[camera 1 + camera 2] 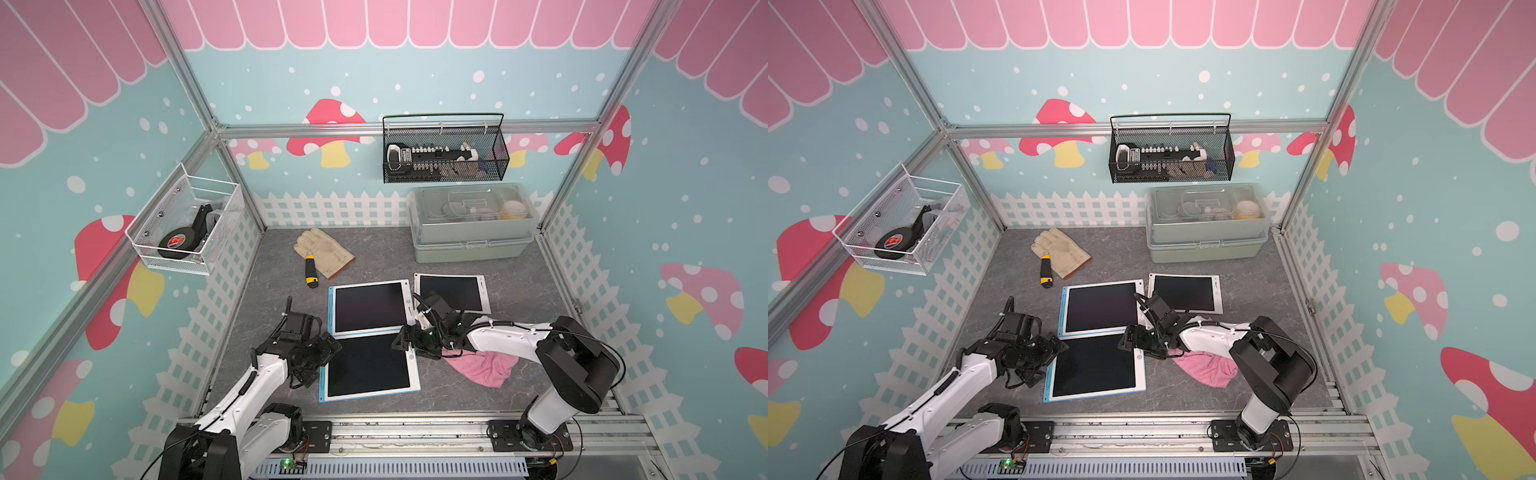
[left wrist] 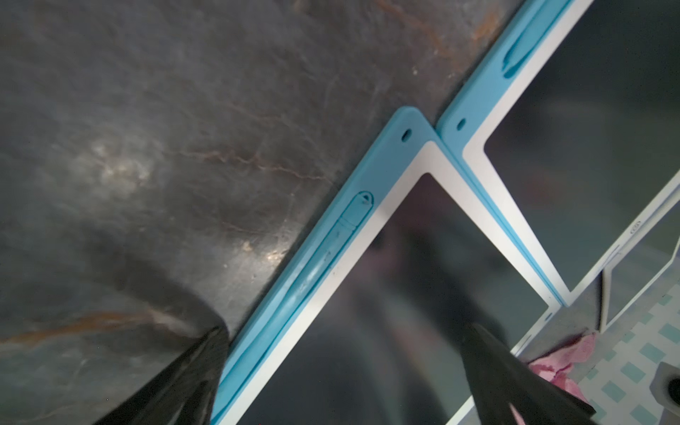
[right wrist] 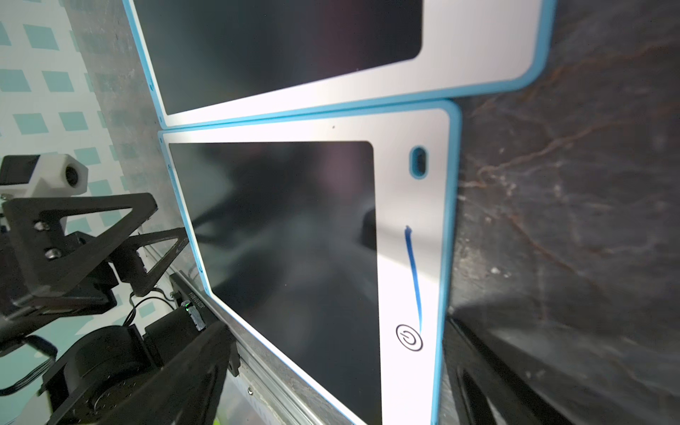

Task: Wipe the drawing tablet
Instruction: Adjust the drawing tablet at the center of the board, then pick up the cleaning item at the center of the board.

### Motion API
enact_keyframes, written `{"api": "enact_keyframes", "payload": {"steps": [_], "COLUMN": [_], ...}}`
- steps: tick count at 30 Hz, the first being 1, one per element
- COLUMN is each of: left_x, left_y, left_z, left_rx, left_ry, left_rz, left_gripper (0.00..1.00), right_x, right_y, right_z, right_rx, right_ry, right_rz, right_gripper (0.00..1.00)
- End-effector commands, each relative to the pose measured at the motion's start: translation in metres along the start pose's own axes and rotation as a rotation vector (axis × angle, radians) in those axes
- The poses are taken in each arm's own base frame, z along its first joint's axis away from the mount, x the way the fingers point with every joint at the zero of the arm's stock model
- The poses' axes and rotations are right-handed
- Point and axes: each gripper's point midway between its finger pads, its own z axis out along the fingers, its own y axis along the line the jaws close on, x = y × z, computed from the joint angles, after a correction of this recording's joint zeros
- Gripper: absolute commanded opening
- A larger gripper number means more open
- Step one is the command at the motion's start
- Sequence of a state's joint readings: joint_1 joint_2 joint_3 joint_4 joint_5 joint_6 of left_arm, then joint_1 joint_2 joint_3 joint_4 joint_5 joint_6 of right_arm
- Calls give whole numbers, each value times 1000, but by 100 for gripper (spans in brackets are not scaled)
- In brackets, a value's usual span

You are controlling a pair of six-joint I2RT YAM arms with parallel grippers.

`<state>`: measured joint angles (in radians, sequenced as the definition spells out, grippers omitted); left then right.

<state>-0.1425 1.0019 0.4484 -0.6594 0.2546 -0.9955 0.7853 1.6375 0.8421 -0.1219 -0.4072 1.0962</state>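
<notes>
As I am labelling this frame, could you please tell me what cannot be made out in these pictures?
Pink cloth: part hidden under the right arm in both top views.
White tablet: near corner hidden behind the right arm in both top views.
Lidded box: contents blurred by its cloudy lid.
Black mesh basket: contents too small behind the mesh.

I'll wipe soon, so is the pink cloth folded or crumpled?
Crumpled: the pink cloth lies in a loose heap beside the near tablet.
</notes>
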Motion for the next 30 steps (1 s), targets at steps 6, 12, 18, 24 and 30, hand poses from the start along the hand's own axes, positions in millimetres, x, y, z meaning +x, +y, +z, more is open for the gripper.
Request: {"api": "enact_keyframes", "payload": {"steps": [6, 12, 18, 24, 30], "left_x": [23, 26, 22, 29, 37], "left_y": [-20, -22, -38, -39, -40], "left_z": [21, 24, -1, -17, -20], "left_rx": [79, 38, 72, 54, 64], "left_ry": [62, 69, 23, 32, 39], "left_rz": [2, 22, 64, 134, 161], "left_gripper": [99, 99, 99, 99, 99], "right_x": [-9, -22, -47, -18, -5], "right_y": [-13, -24, -50, -135, -175], "right_z": [-6, -19, -118, -176, -174], "right_rx": [83, 152, 462, 749, 788], "right_ry": [1, -20, -317, -436, -443], "right_rz": [2, -3, -64, 136, 222], "right_gripper": [90, 88, 85, 82, 87]}}
